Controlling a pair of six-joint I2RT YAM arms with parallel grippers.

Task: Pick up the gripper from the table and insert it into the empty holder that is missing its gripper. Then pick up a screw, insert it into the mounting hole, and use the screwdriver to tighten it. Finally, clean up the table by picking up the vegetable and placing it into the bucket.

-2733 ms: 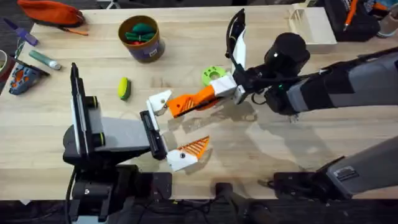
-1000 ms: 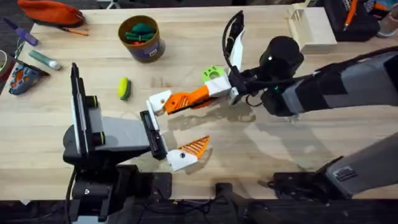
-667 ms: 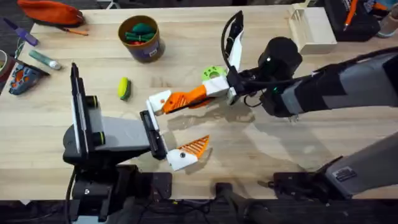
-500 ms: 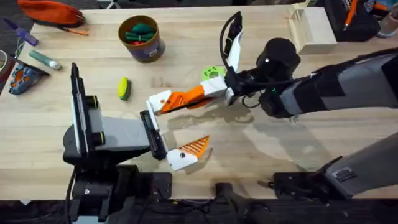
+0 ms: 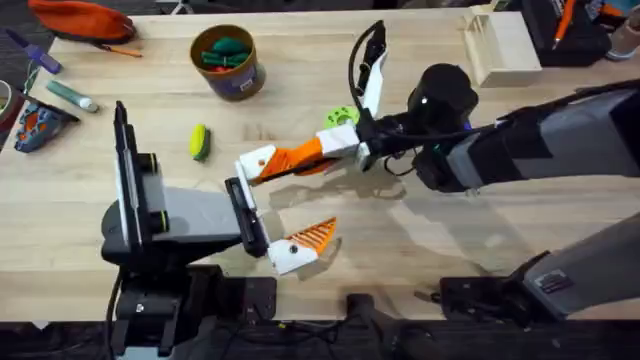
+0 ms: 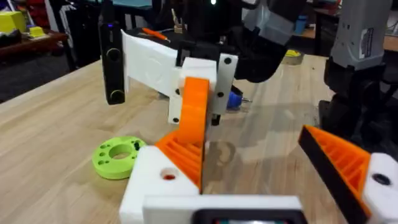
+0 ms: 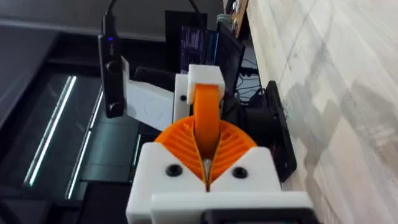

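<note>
Near the desk's middle, my right hand (image 5: 335, 146) grips the gripper (image 5: 296, 158), its tip at the holder (image 5: 254, 163). My left hand (image 5: 262, 212) gapes wide, and I judge that a tilted approach could jam the insertion.

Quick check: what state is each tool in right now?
Left tool: open, holding nothing.
Right tool: shut on the small orange plastic wedge-shaped finger.

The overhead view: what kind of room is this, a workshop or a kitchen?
Probably a robotics workshop or lab bench. A pale wooden table carries two robot arms, the right gripper clamped on an orange plastic finger, with a green disc and a tub of toy vegetables nearby.
</note>
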